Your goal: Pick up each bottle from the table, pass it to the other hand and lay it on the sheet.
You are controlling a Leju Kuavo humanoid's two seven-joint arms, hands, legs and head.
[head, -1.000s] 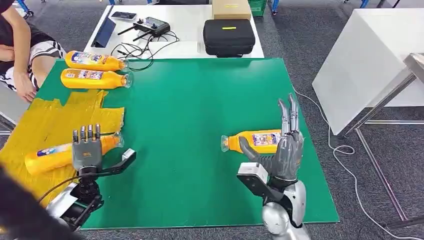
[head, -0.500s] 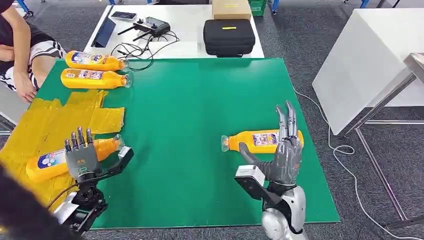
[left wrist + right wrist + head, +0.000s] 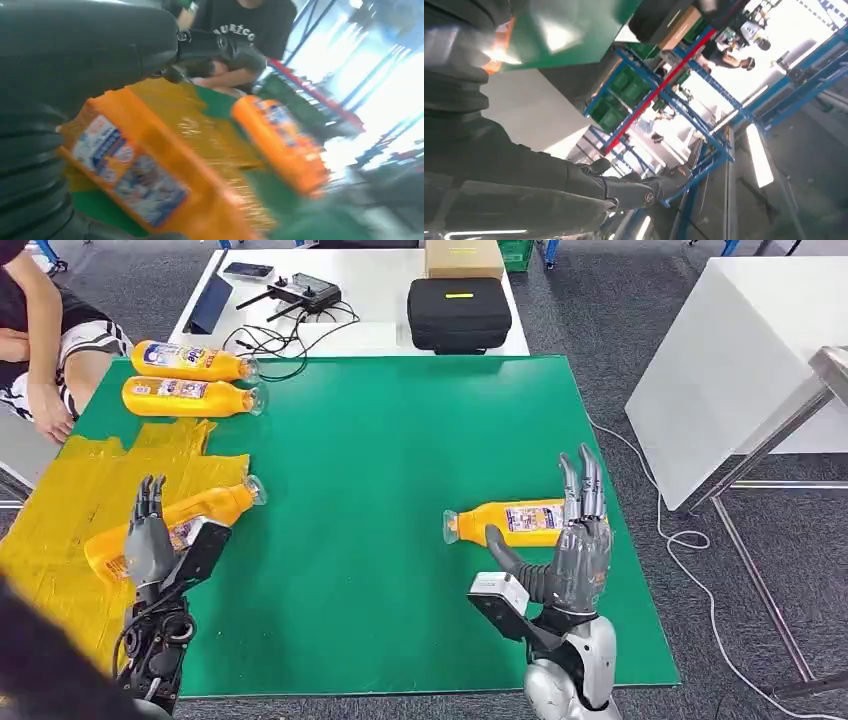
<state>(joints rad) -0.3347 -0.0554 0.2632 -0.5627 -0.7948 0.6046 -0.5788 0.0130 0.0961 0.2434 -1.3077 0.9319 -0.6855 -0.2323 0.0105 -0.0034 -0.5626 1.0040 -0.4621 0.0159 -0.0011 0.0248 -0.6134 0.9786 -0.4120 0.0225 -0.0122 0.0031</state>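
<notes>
Since a second ago the left hand (image 3: 148, 540) has rolled sideways, fingers now straight and apart, pushing the bottle (image 3: 180, 525), which lies tilted half on the yellow sheet (image 3: 60, 510), its cap end over the green mat (image 3: 380, 470). Right of that sheet, well apart, the right hand (image 3: 570, 550) stands with fingers spread wide, holding nothing, just beside the next bottle (image 3: 510, 522). It should close around that bottle's body squarely before lifting. Two more bottles (image 3: 190, 380) lie beyond the sheet.
</notes>
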